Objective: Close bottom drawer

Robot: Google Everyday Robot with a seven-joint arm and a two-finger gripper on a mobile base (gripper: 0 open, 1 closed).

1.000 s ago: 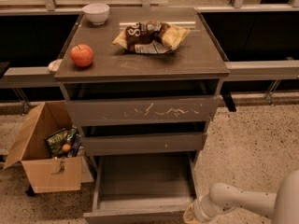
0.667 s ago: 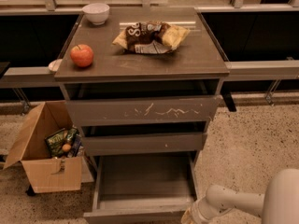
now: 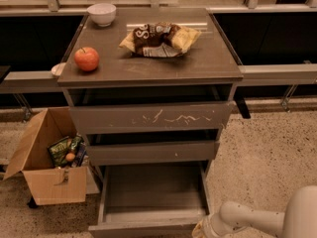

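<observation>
The bottom drawer (image 3: 148, 195) is the lowest of three grey-brown drawers and is pulled far out, its shallow tray empty and its plain front (image 3: 143, 229) at the bottom edge of the view. My gripper (image 3: 202, 229) sits at the drawer front's right corner, at the end of the white arm (image 3: 257, 219) that comes in from the lower right. The gripper is mostly cut off by the frame edge. The top drawer (image 3: 151, 118) with white scratches and the middle drawer (image 3: 151, 151) stand slightly open above.
On the cabinet top (image 3: 208, 58) lie a red apple (image 3: 86, 58), a white bowl (image 3: 102, 13) and a snack bag (image 3: 158, 37). An open cardboard box (image 3: 49, 167) with packets stands on the floor to the left of the cabinet. Speckled floor (image 3: 267, 152) lies to the right.
The arm's white body has moved slightly lower at the lower right. The gripper stays at the drawer's right front corner and the drawer is still pulled out.
</observation>
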